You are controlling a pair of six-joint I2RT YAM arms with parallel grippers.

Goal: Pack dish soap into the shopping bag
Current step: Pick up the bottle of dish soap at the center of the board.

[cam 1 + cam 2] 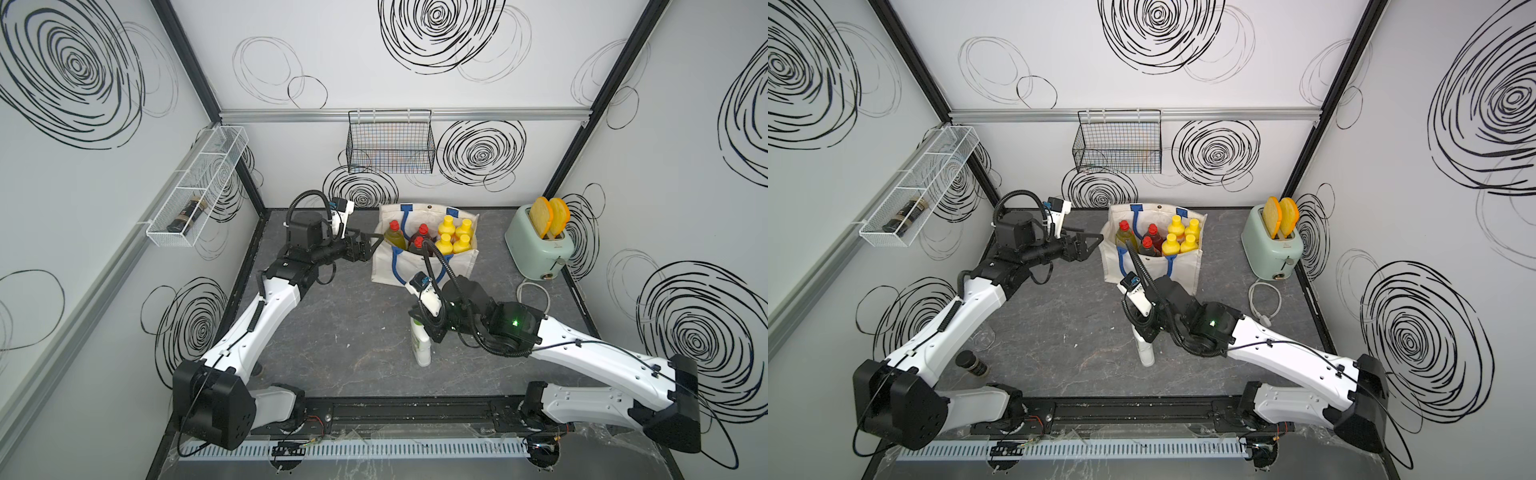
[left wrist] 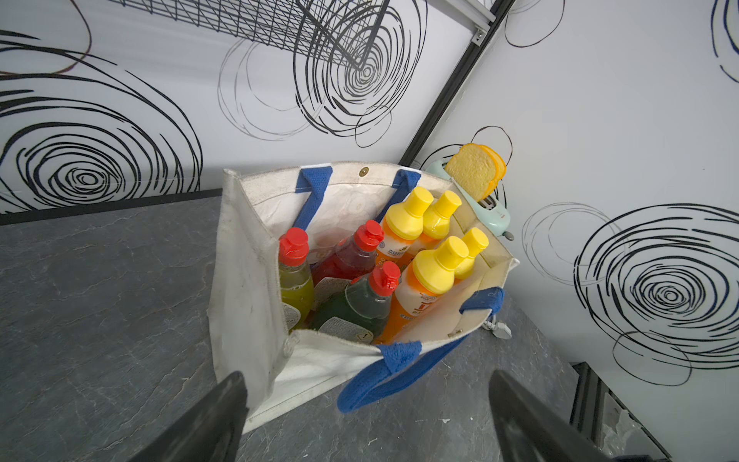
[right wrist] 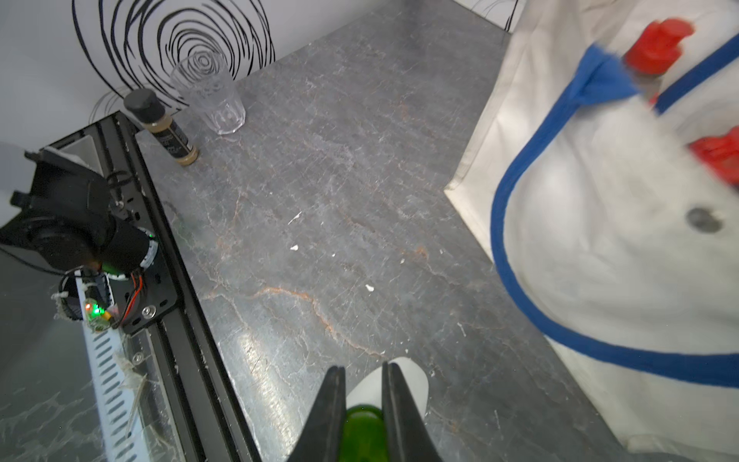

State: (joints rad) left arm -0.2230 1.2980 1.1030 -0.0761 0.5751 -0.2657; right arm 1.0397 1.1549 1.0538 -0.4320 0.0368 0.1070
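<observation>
Grey marble-look tabletop (image 1: 332,332), white shopping bag (image 1: 415,268) at the back with four orange yellow-capped bottles (image 2: 434,276) and three red-capped bottles (image 2: 370,294) inside. White bottle (image 1: 421,347) stands outside in front, right gripper (image 3: 363,367) pinched on its green cap (image 3: 362,428). Left gripper (image 1: 375,246) wide open beside the bag, empty.

Four orange bottles (image 2: 436,268), three red-capped (image 2: 364,298), one white (image 1: 422,347) — one bag (image 2: 244,280).

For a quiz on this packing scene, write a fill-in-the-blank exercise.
The shopping bag holds ___ yellow-capped bottles.
The white bottle, clamped by the right gripper, has a ___ cap.
The left gripper, beside the bag, is ___.
The toaster holds ___ bread slices.
Missing: four, green, open, two.
</observation>
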